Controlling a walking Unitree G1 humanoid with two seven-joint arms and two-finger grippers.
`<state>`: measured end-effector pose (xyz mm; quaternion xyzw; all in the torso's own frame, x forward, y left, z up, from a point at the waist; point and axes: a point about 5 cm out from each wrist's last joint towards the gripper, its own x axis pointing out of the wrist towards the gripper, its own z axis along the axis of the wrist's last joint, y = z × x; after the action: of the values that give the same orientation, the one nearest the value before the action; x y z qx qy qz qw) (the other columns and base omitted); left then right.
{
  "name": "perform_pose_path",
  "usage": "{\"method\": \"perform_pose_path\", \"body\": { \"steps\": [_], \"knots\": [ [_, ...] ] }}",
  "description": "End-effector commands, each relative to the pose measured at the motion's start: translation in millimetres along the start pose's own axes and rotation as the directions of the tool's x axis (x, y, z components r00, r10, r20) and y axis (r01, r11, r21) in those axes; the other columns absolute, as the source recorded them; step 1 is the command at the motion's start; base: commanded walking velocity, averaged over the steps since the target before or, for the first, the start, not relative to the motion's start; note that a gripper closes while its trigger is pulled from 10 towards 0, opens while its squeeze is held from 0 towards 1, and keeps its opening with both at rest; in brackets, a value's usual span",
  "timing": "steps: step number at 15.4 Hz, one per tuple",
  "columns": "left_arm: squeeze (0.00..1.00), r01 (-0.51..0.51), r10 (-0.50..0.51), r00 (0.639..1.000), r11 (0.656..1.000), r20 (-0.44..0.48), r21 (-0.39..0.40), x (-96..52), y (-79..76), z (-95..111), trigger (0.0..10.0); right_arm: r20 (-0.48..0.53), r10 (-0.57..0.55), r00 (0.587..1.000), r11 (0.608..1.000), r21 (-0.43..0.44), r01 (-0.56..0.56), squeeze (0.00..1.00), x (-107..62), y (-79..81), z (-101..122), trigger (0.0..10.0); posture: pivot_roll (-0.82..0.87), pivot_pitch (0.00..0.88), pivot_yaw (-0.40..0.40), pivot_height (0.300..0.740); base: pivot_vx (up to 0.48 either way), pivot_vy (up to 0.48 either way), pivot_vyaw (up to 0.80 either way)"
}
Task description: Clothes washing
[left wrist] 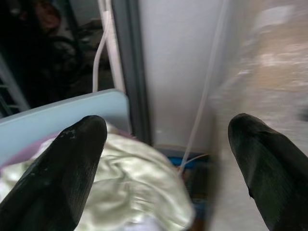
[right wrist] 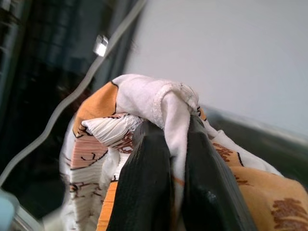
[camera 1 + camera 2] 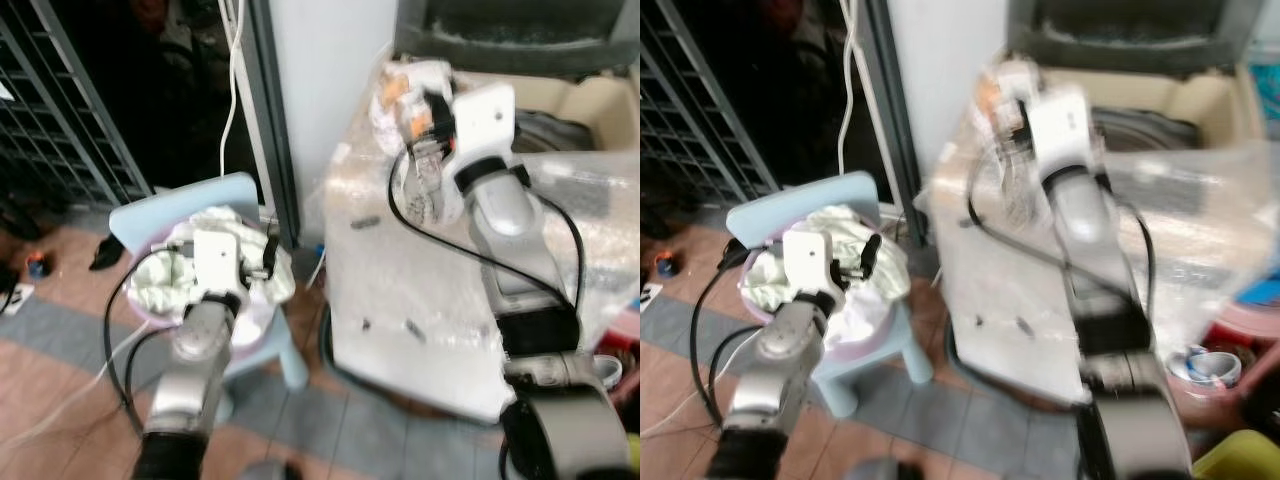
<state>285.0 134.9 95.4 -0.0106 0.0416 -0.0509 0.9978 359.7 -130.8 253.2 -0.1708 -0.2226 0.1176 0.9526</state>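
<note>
Two grippers. Right gripper [image 2: 166, 159], upper centre of the head views: jaws clamped on one white-and-orange garment [image 2: 159, 103] over the washer [image 3: 420, 300]. Left gripper [image 1: 166, 159], lower left: jaws wide apart above one basin [image 3: 255, 335] of pale green laundry [image 1: 130, 183] on one blue chair [image 3: 160, 205].

Left: my left arm [image 3: 185, 375] reached forward and low, my left gripper [image 1: 168, 159] hanging with fingers [image 1: 57, 178] spread wide apart | Right: my right arm [image 3: 515, 240] stretched up and forward, my right gripper [image 2: 168, 154] pinched tight on cloth [image 2: 163, 103] caught between its fingers [image 2: 144, 183].
</note>
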Motion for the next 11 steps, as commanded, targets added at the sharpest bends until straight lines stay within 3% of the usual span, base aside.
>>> {"method": "perform_pose_path", "body": {
  "steps": [1,3,5,7,8,9,11],
  "knots": [
    [0.00,0.003,-0.003,1.000,1.000,0.011,0.002,1.7,1.0,3.9,10.0,-0.020,-0.045,0.999,0.999,-0.013,0.045,0.00,5.6,-13.4,-2.3,10.0,-0.11,0.000,0.113,0.740,0.416,0.000,0.00],
    [0.00,0.003,-0.003,1.000,1.000,0.013,0.003,1.7,0.1,4.3,10.0,-0.052,-0.199,0.979,0.979,0.035,0.201,0.00,24.4,-46.3,4.8,10.0,-0.10,0.000,0.109,0.740,0.399,0.000,0.00],
    [0.00,-0.012,0.012,1.000,1.000,0.002,0.005,1.1,0.4,2.7,10.0,-0.095,-0.369,0.925,0.929,-0.022,0.368,0.00,29.8,-81.5,7.4,10.0,-0.10,0.000,0.103,0.740,0.000,0.000,0.00],
    [0.00,-0.019,0.019,1.000,1.000,0.000,0.006,0.2,1.0,2.1,10.0,-0.155,-0.438,0.886,0.898,-0.037,0.437,0.00,26.0,-92.5,-2.7,10.0,-0.10,0.000,0.096,0.740,0.000,0.000,0.00],
    [0.00,-0.024,0.024,1.000,1.000,-0.003,0.006,-0.4,1.5,1.5,10.0,-0.213,-0.409,0.887,0.909,-0.004,0.418,0.00,21.4,-85.9,-16.5,10.0,-0.10,0.000,0.095,0.740,0.000,0.000,0.00],
    [0.00,-0.024,0.024,1.000,1.000,-0.005,0.007,-0.7,1.1,1.4,10.0,-0.258,-0.355,0.898,0.926,0.036,0.376,1.00,12.4,-71.7,-31.4,10.0,-0.09,0.000,0.094,0.740,0.000,0.000,0.00],
    [0.00,-0.023,0.023,1.000,1.000,-0.008,0.010,-0.8,0.6,1.2,10.0,-0.308,-0.311,0.899,0.939,0.046,0.340,1.00,2.6,-59.8,-45.7,10.0,-0.09,0.000,0.093,0.740,0.000,0.000,0.00]
  ]
}}
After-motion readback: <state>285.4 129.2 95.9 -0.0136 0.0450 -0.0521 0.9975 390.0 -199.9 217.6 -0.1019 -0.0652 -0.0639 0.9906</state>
